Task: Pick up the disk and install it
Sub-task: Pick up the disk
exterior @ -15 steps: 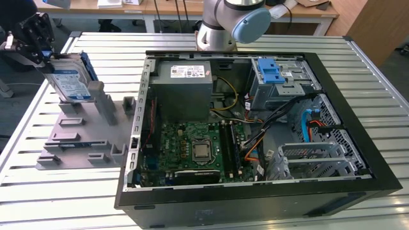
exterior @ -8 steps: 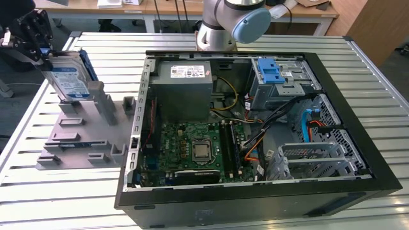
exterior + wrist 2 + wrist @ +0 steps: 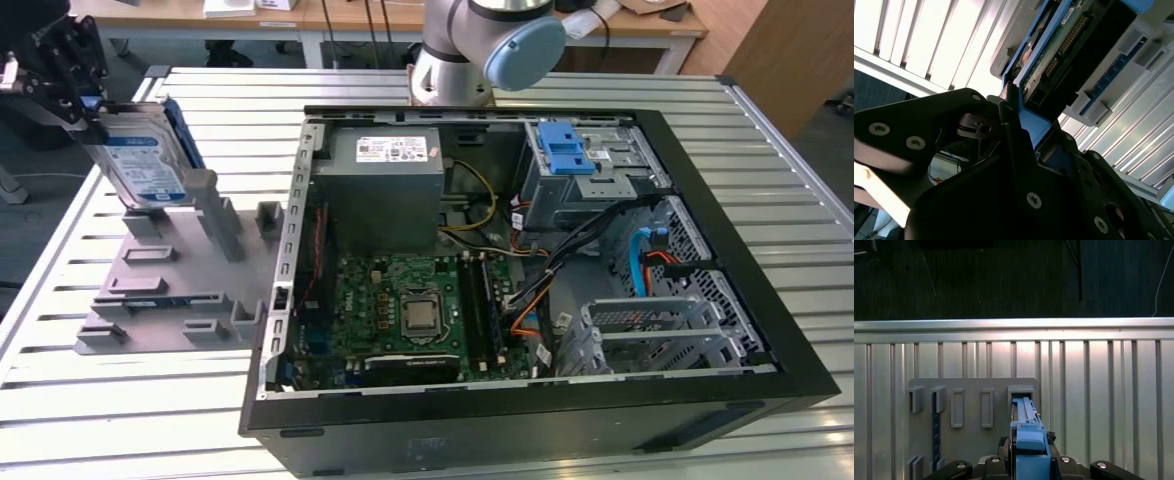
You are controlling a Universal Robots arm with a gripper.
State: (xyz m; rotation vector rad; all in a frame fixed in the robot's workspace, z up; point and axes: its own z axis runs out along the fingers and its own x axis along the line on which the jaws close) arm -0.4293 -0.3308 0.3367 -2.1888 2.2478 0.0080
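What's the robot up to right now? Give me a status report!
Pincer shut on the disk. Disk upright at the grey rack, outside the computer case. Nothing seen in the way.

On my feed the disk (image 3: 144,165) reads silver with a white-and-blue label, framed by a blue bracket (the latch (image 3: 566,150) inside the tower is a lighter blue). The gripper (image 3: 83,98) is black all over. The holder rack (image 3: 174,290) is plain matte grey, sitting on a table (image 3: 134,420) of shiny silver ribbed slats. The computer case (image 3: 534,425) is black, the motherboard (image 3: 414,300) green, the power supply (image 3: 387,195) grey with a white sticker, and there are a few orange cables (image 3: 658,258).
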